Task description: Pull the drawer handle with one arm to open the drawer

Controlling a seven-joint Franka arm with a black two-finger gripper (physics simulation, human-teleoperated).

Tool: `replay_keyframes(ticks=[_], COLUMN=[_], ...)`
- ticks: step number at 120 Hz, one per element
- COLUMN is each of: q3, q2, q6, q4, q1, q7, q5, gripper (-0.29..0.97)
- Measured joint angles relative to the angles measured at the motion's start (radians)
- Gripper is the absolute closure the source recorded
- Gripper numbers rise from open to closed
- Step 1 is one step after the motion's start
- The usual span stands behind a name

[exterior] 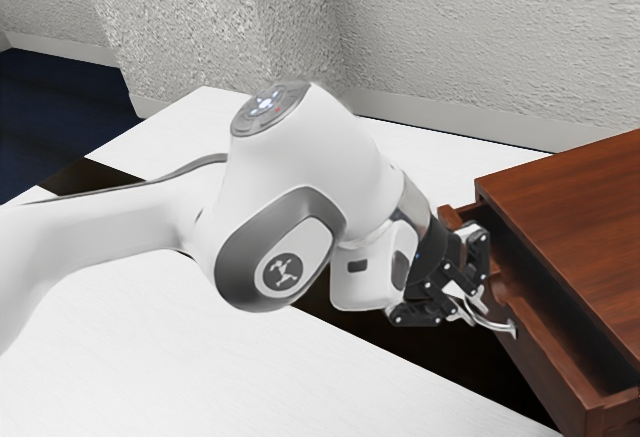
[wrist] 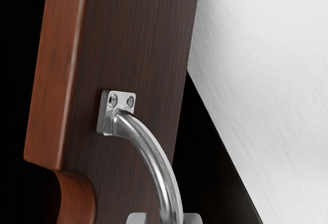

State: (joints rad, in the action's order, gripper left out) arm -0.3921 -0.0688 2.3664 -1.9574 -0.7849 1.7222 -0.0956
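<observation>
A dark wooden drawer (exterior: 545,352) stands partly pulled out of a brown cabinet (exterior: 585,202) at the exterior view's right. Its curved silver handle (exterior: 498,325) sticks out of the drawer front toward the arm. My black gripper (exterior: 476,299) is at that handle, with its fingers closed on the bar from two sides. In the wrist view the handle (wrist: 149,149) arcs from its screwed mounting plate (wrist: 118,106) on the drawer front (wrist: 130,39) down to grey finger pads (wrist: 137,218) beside the bar.
A white tabletop (exterior: 150,357) lies under the arm, with a dark gap below the drawer (exterior: 440,357). Another white surface (wrist: 266,80) runs beside the drawer front. A textured grey wall (exterior: 450,27) stands behind.
</observation>
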Motion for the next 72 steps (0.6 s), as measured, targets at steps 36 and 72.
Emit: replay_keyframes(ticks=[36, 72], q3=[-0.002, -0.006], q2=[-0.031, -0.066], q6=[-0.003, -0.001], q4=[-0.03, -0.068], q1=[-0.02, -0.021], q7=[0.001, 0.003], q5=[0.003, 0.003], gripper=[0.69, 0.68])
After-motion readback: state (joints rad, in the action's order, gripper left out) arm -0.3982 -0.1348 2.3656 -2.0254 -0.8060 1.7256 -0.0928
